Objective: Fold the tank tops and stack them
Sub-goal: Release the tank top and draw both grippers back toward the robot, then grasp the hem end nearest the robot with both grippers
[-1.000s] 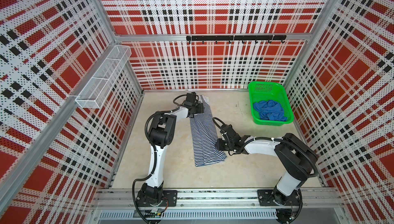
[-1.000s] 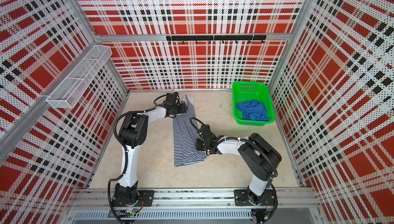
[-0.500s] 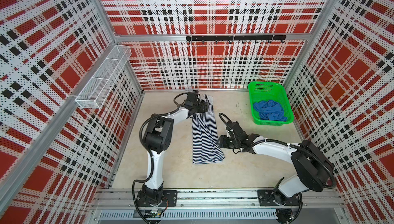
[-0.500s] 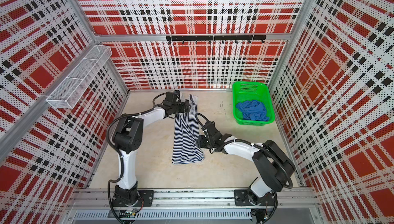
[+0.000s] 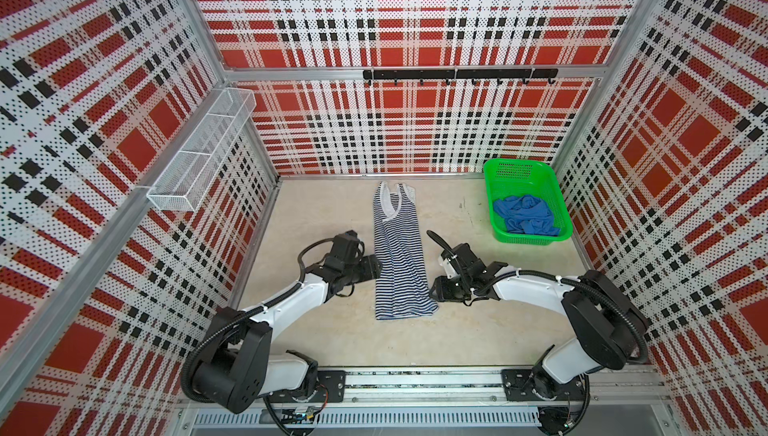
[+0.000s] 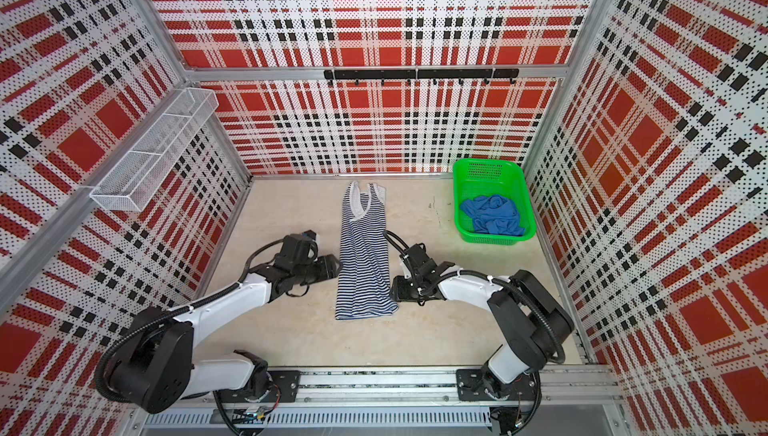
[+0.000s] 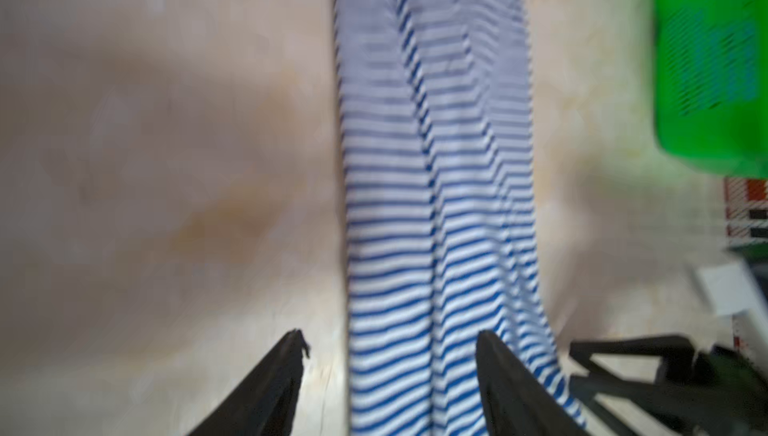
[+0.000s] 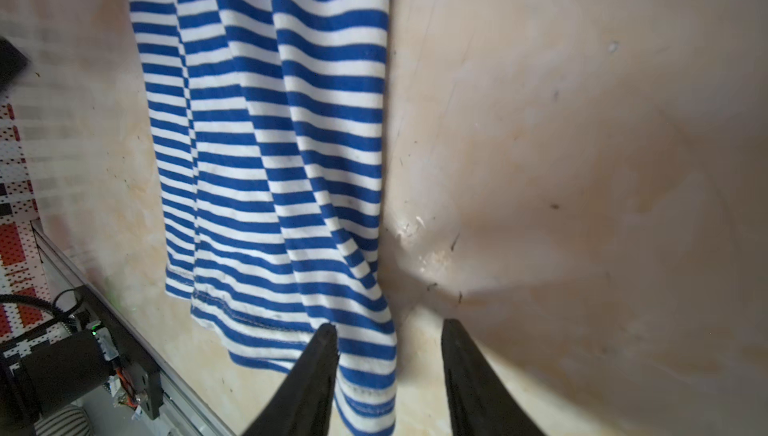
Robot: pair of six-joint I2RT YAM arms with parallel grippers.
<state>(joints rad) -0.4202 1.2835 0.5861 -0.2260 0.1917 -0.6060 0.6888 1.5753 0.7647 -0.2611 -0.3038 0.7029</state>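
at centre frame in both top views, the striped tank top (image 5: 399,255) lies flat and lengthwise on the bench (image 5: 324,214), straps toward the back wall. left jaws stand open over its left edge. right jaws stand open at its lower right corner, hem corner partly between them. upper right, the blue tank top (image 5: 524,214) lies crumpled inside the green basket (image 5: 515,169).
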